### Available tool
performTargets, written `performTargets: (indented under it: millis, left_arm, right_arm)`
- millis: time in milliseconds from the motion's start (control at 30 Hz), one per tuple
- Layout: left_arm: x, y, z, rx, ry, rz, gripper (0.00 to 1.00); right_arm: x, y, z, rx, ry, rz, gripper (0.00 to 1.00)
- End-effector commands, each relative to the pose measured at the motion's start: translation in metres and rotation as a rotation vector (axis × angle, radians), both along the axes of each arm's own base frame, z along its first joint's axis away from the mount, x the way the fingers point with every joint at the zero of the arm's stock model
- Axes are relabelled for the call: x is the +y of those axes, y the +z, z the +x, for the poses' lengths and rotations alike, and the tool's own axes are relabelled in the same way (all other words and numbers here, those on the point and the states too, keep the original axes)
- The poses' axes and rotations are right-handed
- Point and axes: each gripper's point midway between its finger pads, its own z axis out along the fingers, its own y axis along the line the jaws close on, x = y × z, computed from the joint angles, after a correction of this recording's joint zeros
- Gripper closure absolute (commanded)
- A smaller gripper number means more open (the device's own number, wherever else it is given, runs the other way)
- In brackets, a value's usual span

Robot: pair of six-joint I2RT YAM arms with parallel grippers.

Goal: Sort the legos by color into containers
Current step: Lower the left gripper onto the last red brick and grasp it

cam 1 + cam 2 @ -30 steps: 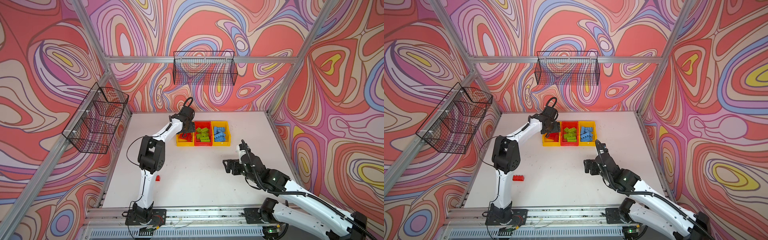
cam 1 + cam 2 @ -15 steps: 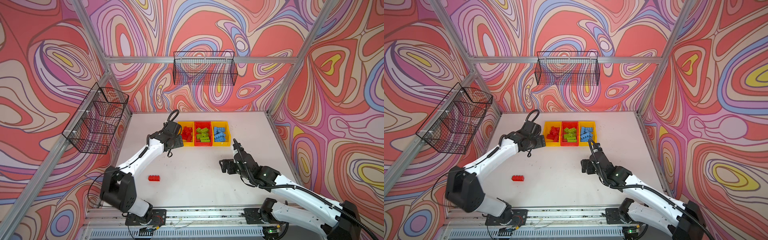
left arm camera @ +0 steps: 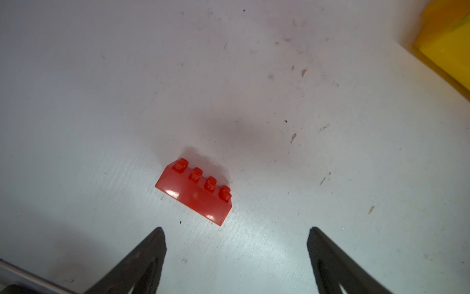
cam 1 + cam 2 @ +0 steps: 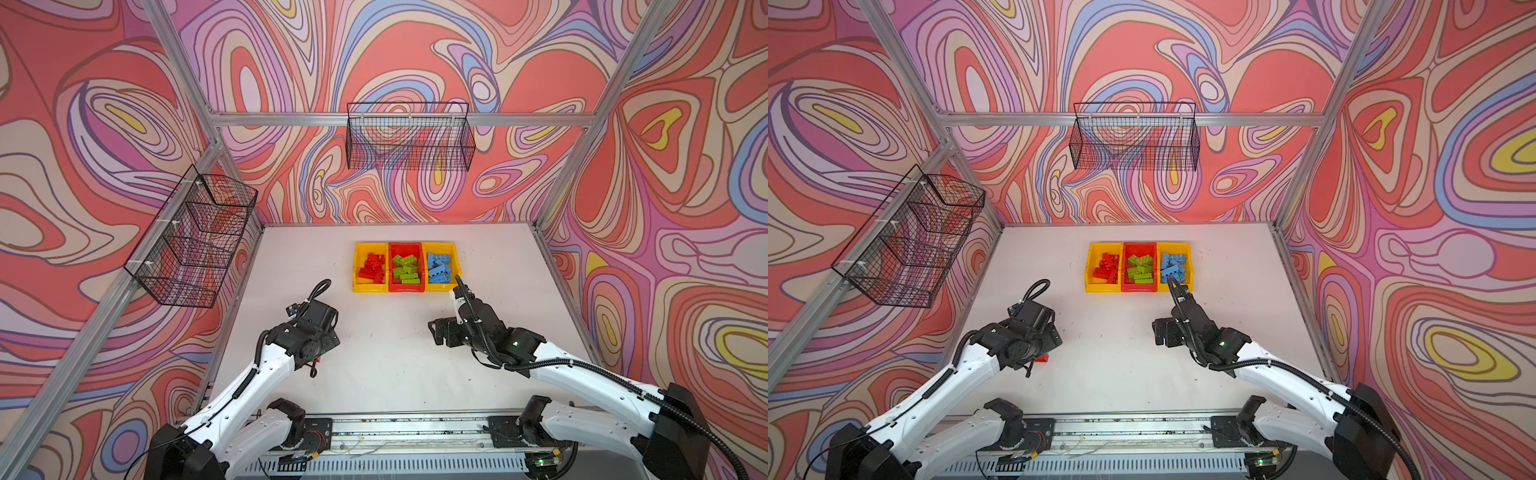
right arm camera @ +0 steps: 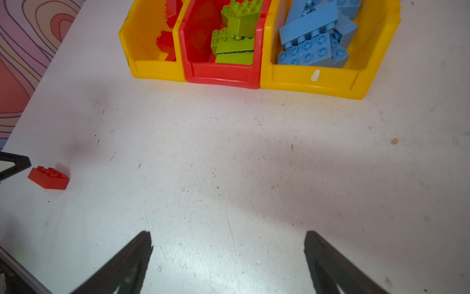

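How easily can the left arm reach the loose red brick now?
Probably yes. The left tool hangs open just short of the red brick, which lies alone on the table; nothing stands between.

Desk (image 4: 395, 374): white, matte, scuffed, dotted with small brown flecks (image 3: 293, 137) (clearest in the wrist views). Black wire mesh basket (image 4: 409, 137) hangs from the aluminium frame bar (image 4: 291, 119) on the back wall. Compartmented wire basket (image 4: 195, 237) hangs on the left wall. Wall panels (image 4: 415, 50) are printed with red, pink and lilac swirls.
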Motion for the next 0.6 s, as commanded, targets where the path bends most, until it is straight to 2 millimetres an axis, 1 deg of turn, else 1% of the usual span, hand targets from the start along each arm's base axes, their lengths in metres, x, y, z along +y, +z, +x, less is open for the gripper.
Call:
performTargets:
  millis: [0,67,233,333,367,400,500,567]
  left_arm:
    - [0.009,-0.009,-0.012,0.042,0.092,-0.011,0.10]
    - [0.010,-0.013,-0.013,0.044,0.117,-0.039,0.10]
    - [0.020,-0.028,-0.013,0.055,0.196,-0.117,0.11]
    - [0.019,-0.039,-0.013,0.060,0.234,-0.186,0.12]
    - [0.017,-0.038,-0.009,0.047,0.244,-0.210,0.12]
    - [0.018,-0.052,-0.018,0.082,0.253,-0.216,0.13]
    - [0.017,-0.058,-0.017,0.093,0.263,-0.225,0.14]
    - [0.020,-0.061,-0.018,0.111,0.278,-0.212,0.15]
  right_arm:
    - [0.000,0.009,-0.003,-0.022,0.004,0.037,0.02]
    - [-0.005,0.009,-0.006,-0.023,-0.006,0.041,0.02]
    - [-0.011,0.010,-0.012,-0.026,-0.022,0.059,0.02]
    - [-0.012,0.010,-0.013,-0.025,-0.024,0.058,0.02]
    - [-0.013,0.010,-0.013,-0.026,-0.025,0.058,0.02]
    - [-0.012,0.010,-0.013,-0.026,-0.024,0.058,0.02]
    - [-0.013,0.008,-0.014,-0.023,-0.023,0.057,0.02]
    - [-0.013,0.008,-0.014,-0.022,-0.021,0.060,0.02]
